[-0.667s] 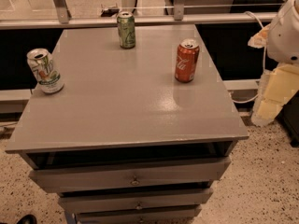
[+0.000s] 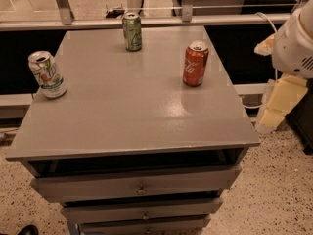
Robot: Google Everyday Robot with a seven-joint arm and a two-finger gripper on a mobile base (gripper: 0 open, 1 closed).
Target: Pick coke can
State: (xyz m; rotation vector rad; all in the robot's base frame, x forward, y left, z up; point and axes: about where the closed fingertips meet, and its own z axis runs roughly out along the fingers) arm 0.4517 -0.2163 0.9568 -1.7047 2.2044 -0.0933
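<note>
Little has changed in 0.7 s: the 3 cans stand where they stood, and only the arm at the right edge of the frame seems to have drifted a touch lower. We see the coke can upright on the grey tabletop, toward the back and close to the right edge. It is well apart from the green can at the back centre and the white can near the left edge. The claw, a cream-coloured piece hanging below the arm's white housing, hovers off the tabletop's right side, near the front-right corner and well apart from the coke can. It is fully open, and we see nothing in its grasp. A stack of drawers shows below the tabletop. We judge the task to be in its opening step, the approach, with the grasp not yet begun. The next move, as we read it, calls for bringing the claw in over the right edge to the coke can, set wide enough to straddle it without knocking it over.
</note>
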